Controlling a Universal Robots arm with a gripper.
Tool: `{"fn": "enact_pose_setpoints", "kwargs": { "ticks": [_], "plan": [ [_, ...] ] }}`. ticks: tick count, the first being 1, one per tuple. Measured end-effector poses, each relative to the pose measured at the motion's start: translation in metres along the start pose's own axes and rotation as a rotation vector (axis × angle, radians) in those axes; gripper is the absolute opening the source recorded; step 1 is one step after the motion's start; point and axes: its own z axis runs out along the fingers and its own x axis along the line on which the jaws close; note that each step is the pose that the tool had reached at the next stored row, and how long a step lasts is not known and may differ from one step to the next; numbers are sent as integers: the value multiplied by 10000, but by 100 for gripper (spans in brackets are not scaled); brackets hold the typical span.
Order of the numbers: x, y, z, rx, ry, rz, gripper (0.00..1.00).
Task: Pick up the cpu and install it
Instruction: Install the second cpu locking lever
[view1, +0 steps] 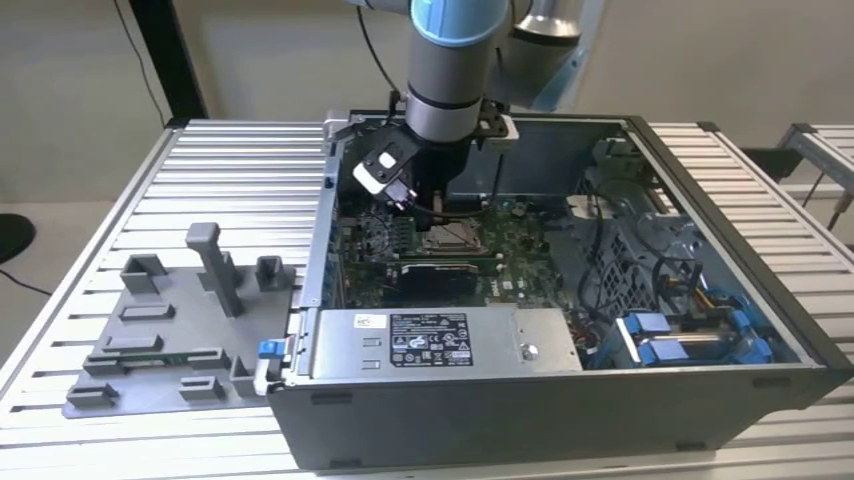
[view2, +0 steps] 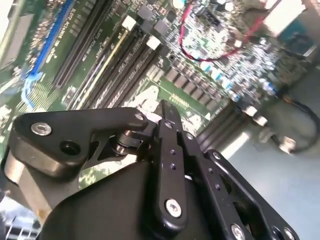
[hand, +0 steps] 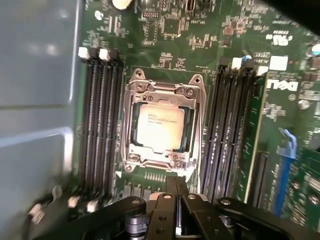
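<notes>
The gripper's (hand: 176, 187) fingers (hand: 171, 184) are pressed together with nothing between them, hanging just above the green motherboard (hand: 175, 30) near the metal-framed socket (hand: 162, 125). The cpu (hand: 159, 125) lies flat inside that socket, between the black memory slots (hand: 100, 120). The open computer case (view1: 561, 410) sits on a ribbed metal table (view1: 200, 180), with a grey fixture tray (view1: 174, 340) beside it towards the table's edge on the exterior view's left, pale walls behind

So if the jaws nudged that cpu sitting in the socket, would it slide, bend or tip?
The cpu looks like a flat, rigid metal-topped square, so it probably won't bend or tip. The socket frame around it would likely stop sliding. Its smooth top may be slippery, and it is probably light.
</notes>
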Motion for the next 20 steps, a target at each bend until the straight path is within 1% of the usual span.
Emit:
{"fn": "enact_pose_setpoints", "kwargs": {
  "ticks": [4, 7, 9, 11, 12, 13, 16, 19, 20],
  "plan": [
    [26, 1, -182, 0, 0, -2, 0],
    [37, 28, -307, 1, -1, 0, 0],
    [36, 81, -363, 1, -2, 0, 0],
    [24, 165, -406, 0, 2, 0, 0],
    [11, 210, -410, 7, 4, 0, 0],
    [-1, 238, -413, 24, 1, 3, 0],
    [-58, 241, -413, 26, -6, 9, 0],
    [-135, 238, -375, 26, -7, 12, 0],
    [-145, 238, -357, 23, -4, 18, 0]
  ]
}}
